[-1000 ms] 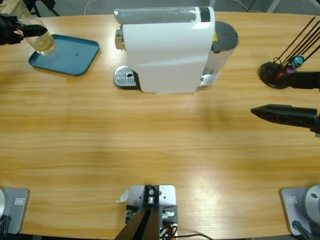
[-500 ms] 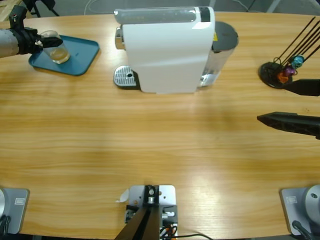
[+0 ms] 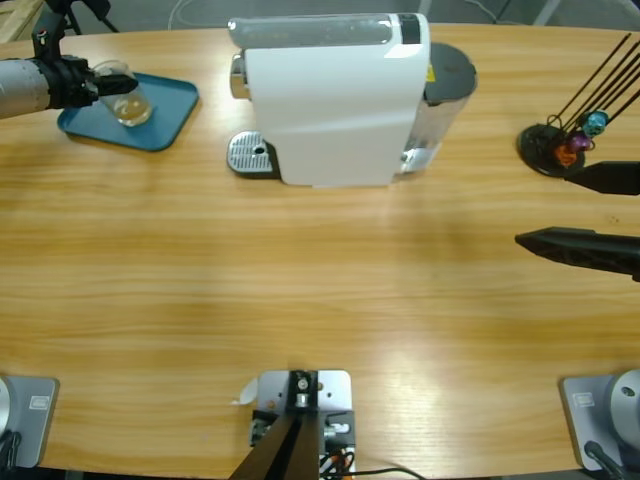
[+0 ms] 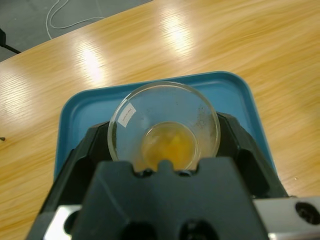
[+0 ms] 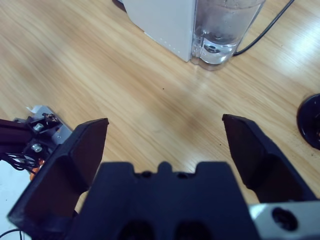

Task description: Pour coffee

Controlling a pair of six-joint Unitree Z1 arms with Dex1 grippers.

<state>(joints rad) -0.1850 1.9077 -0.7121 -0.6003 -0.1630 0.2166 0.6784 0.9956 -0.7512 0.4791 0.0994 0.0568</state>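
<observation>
Evidently fragile and slippery, the small clear glass tumbler [image 4: 163, 128] of pale amber coffee [image 4: 167, 146] stands between the open jaws of the left gripper [image 4: 165, 150] on the teal rectangular tray [image 4: 80, 117]; the right gripper [image 5: 165, 137] is spread wide, empty.

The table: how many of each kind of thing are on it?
Coffee machine: 1
Blue tray: 1
Glass with coffee, standing on the tray: 1
Capsule holder: 1
Capsules showing in it: 3
Total: 7

Bright, even overhead light; glare patches on table [image 4: 95, 65]; soft shadows; near pincer bodies slightly blurred.
</observation>
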